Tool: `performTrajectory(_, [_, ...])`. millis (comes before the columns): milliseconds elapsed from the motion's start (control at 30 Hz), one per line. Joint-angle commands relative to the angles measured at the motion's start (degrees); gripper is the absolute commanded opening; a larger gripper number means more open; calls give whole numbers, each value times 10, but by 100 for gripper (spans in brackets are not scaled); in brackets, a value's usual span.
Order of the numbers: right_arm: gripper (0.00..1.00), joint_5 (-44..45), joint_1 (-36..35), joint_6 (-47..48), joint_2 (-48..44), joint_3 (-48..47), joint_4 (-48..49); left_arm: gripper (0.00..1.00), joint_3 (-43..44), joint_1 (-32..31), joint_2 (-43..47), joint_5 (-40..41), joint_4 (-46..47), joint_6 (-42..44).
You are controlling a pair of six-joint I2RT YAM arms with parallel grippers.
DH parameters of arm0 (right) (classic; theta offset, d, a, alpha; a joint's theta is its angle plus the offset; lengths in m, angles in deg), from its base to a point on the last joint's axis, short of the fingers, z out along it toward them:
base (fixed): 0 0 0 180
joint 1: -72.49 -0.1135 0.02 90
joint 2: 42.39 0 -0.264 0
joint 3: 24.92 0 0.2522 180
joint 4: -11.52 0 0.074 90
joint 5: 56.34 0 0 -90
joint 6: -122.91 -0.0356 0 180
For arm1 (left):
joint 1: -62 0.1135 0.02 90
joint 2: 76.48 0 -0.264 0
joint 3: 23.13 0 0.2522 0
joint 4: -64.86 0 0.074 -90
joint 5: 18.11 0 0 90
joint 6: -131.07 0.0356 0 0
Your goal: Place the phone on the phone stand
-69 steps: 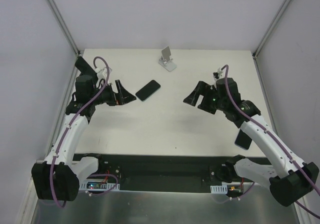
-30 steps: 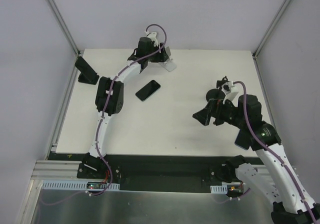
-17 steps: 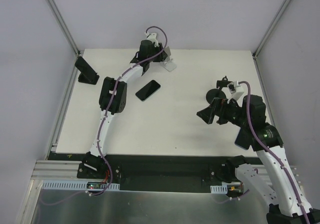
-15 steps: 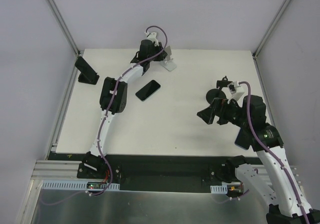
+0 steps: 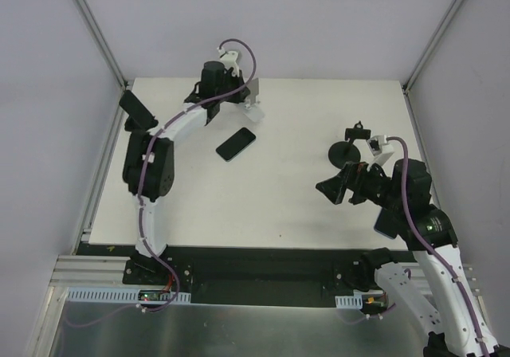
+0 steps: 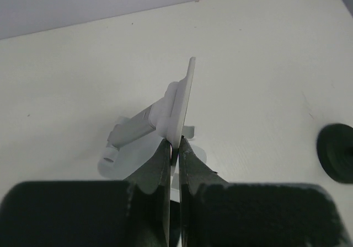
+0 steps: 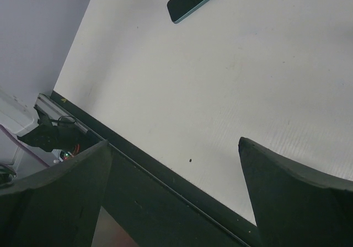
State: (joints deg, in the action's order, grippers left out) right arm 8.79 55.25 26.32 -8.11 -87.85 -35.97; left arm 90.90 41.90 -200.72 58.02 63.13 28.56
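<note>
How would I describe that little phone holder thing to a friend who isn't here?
Find the far edge of the white table, where the left arm stretches out. The left end effector is shut on the phone stand, a small white piece with a thin plate. Its nearest neighbour, the phone, is dark and lies flat.

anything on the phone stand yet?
No phone on it. The phone stand holds nothing; the left jaws are shut on its plate's edge. The phone lies flat on the table, apart from it. The plate's lower part is hidden by the jaws.
</note>
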Motion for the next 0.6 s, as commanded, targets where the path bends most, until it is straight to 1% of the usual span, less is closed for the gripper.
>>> performTrajectory(0, [100,-21,2,-3,-21,-8,20,0,-154,42,260,-34,17,20])
performTrajectory(67, [100,-36,3,-5,-24,-1,25,0,-219,56,324,-48,0,13])
performTrajectory(100, [100,-41,2,-6,-22,1,31,0,-280,72,388,-49,-8,11])
performTrajectory(133, [100,-48,3,-11,-22,6,37,0,-312,81,421,-49,-18,9])
performTrajectory(167, [100,-61,2,-14,-21,8,40,0,-378,93,456,-50,-20,6])
performTrajectory(200, [100,-66,2,-16,-20,11,50,0,-411,119,524,-50,-22,4])
performTrajectory(233, [99,-72,2,-20,-20,14,55,0,-442,137,559,-49,-25,1])
performTrajectory(267, [100,-81,2,-25,-20,20,61,0,-499,153,593,-49,-27,-6])
performTrajectory(300, [100,-85,3,-29,-18,21,69,0,-527,187,653,-40,-29,-7])
performTrajectory(367, [100,-96,3,-33,-14,24,73,0,-587,218,702,-25,-34,1])
performTrajectory(400, [100,-99,2,-34,-10,25,75,0,-600,236,730,-24,-36,5])
performTrajectory(433, [100,-101,-3,-33,-7,25,75,0,-611,269,737,-28,-35,5])
performTrajectory(500, [100,-103,-15,-33,0,24,76,0,-633,310,743,-43,-22,-8])
performTrajectory(533, [100,-103,-18,-33,3,23,77,0,-641,357,742,-63,-11,-16])
performTrajectory(567, [100,-107,-22,-35,4,21,79,0,-658,383,736,-79,3,-31])
